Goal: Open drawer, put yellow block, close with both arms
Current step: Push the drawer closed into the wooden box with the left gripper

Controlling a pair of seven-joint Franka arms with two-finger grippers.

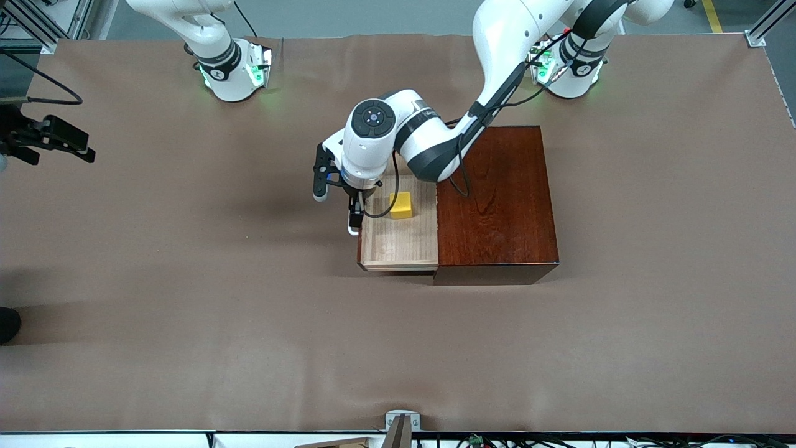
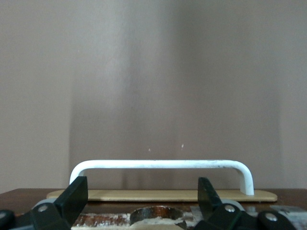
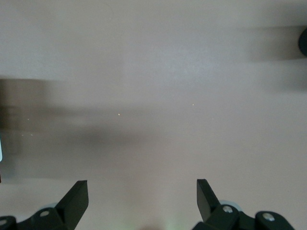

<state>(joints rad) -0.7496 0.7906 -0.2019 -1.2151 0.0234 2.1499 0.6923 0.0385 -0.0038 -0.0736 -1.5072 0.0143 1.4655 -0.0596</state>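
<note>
Brown cloth covers the whole worktop [image 1: 186, 298], smooth with a few soft folds, and grey floor shows past its top edge. Metal frame posts stand at the corners, and cables run along the edge nearest the front camera. A dark red-brown wooden box [image 1: 500, 199] sits near the middle of the worktop, a bit toward the left arm's end. Its drawer [image 1: 398, 246] is pulled out toward the right arm's end, and the pale wood inside shows. The yellow block [image 1: 402, 205] lies in the drawer, close to the box. The left arm [image 1: 497, 56] comes from its green-lit base and bends down over the drawer. The left end effector [image 1: 355, 214] hangs at the drawer's front end, right by the white handle [image 2: 163, 165]. In the left wrist view its fingers [image 2: 72, 199] are spread wide, with the handle just past them and not touching them. They hold nothing. The right arm [image 1: 211, 37] waits high over its own end of the worktop. The right end effector [image 3: 141, 196] shows in the front view and the right wrist view, over bare brown cloth. Its fingers [image 3: 76, 196] are spread wide too, with nothing between them.
</note>
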